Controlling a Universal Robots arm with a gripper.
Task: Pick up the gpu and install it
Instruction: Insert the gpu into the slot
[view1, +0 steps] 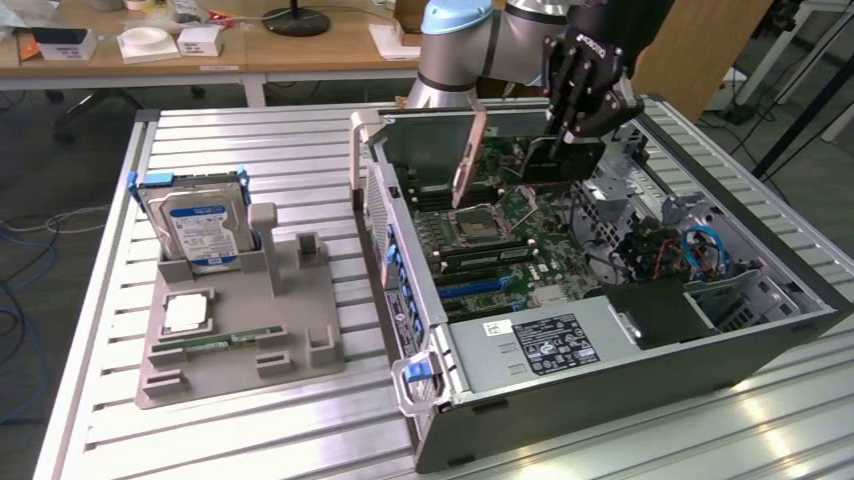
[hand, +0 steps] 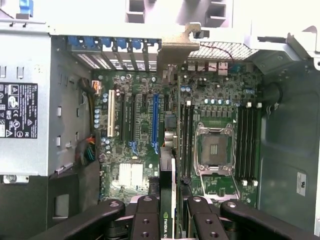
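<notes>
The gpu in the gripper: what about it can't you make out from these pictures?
Exterior view: the gripper covers the top of the gpu; its connector edge is too small to make out.
Wrist view: the gpu shows edge-on, so its faces are hidden, and it hides the motherboard beneath it.
Wrist view: its label is cut off by the picture's edge.

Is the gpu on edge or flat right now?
On edge: the gripper clamps the gpu, thin edge toward the wrist camera.
</notes>
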